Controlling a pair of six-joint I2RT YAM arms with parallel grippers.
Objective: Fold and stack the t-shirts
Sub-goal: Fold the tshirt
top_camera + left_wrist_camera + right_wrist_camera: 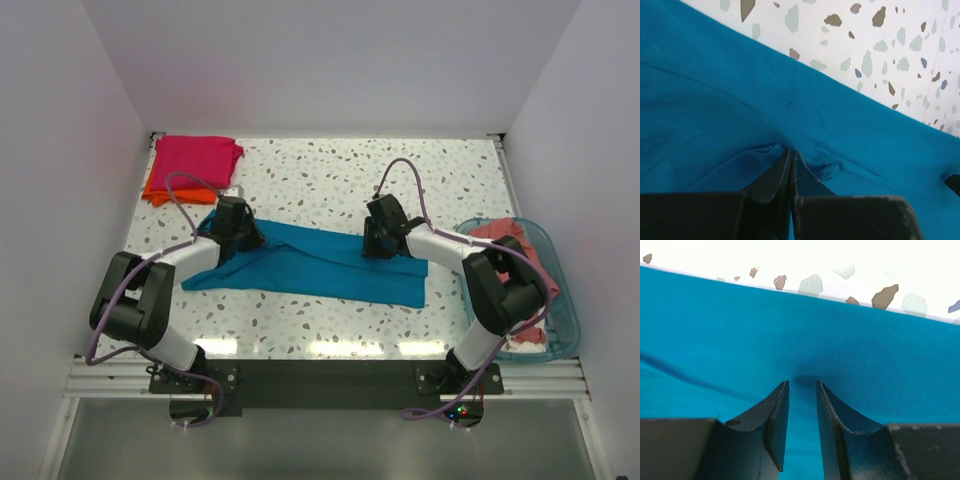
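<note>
The teal t-shirt (310, 262) is being folded — it lies midway on the desk (330, 180), long axis left to right, right end slightly nearer. The left hand (791, 156) pinches a pucker near its far edge; the right hand (802, 390) stands slightly spread, tips on cloth. Next, I judge, the right must close, then both carry that edge toward the near one.

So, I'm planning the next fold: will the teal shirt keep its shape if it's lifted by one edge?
Probably not: the teal shirt puckers where the left gripper pinches it, so it looks floppy. Lying thin and creased on the table, it would likely sag.
</note>
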